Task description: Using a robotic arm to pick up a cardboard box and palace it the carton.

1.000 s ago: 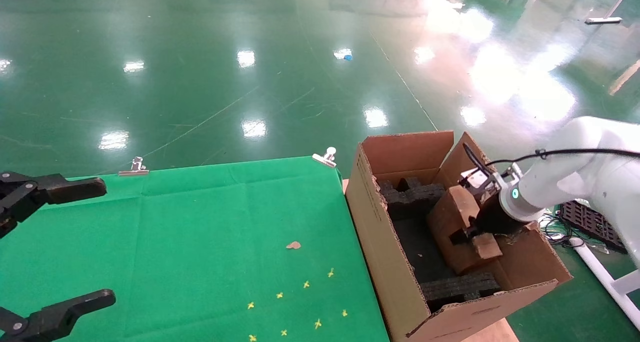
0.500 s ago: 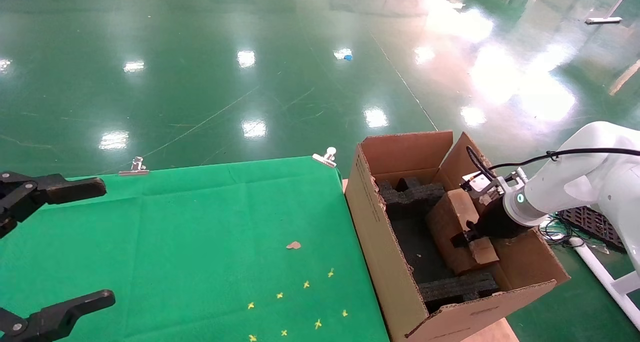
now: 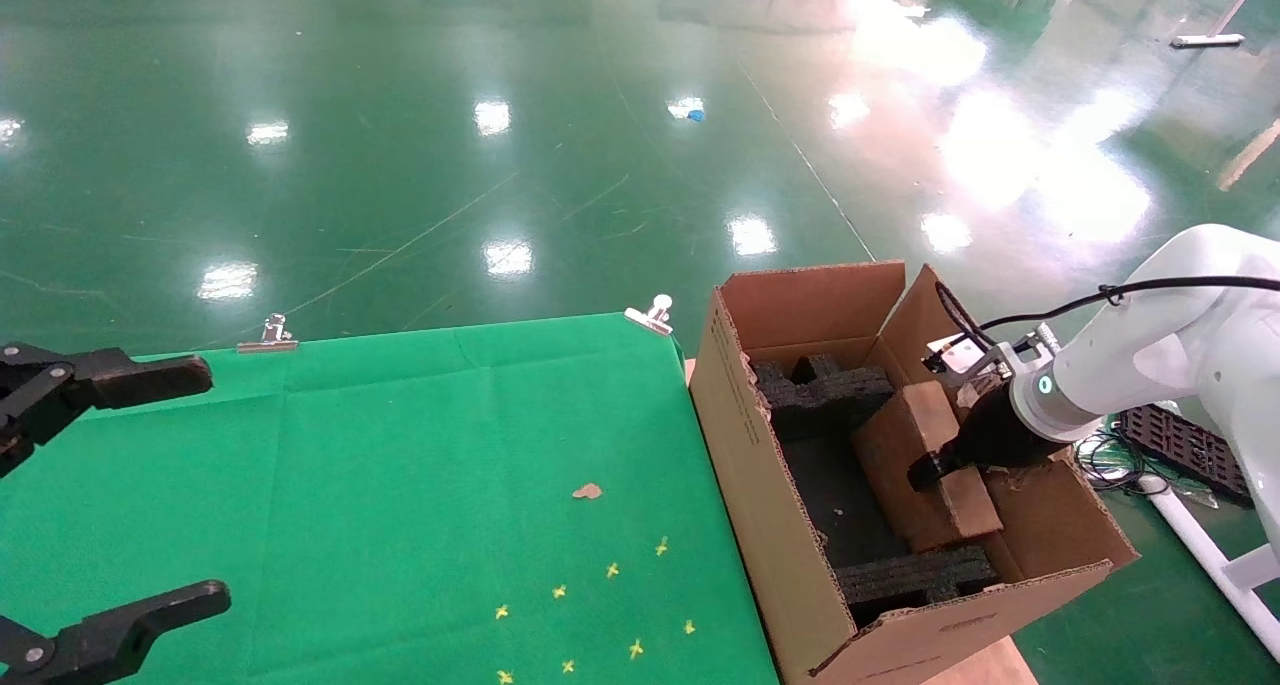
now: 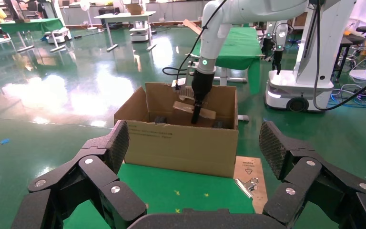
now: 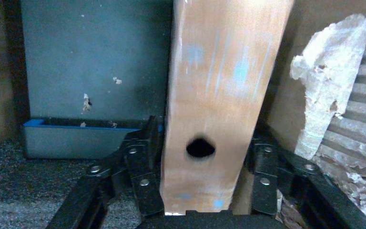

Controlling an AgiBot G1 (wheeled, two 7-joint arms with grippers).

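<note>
Carton (image 3: pixel 760 485): stiff corrugated walls, set beside the table (image 3: pixel 380 465).
Cardboard box (image 3: pixel 925 465): judged light and rigid; leaned inside the carton, best gripped across its narrow end.
Right pincer (image 5: pixel 200 191): releasing the box's narrow sides.
Left pincer (image 4: pixel 195 157): spread wide, idle above the table.

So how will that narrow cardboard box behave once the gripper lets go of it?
The cardboard box looks stiff: flat faces, no sag between the right gripper fingers. It leans on the carton wall, so it may tip flatter. Probably light.
</note>
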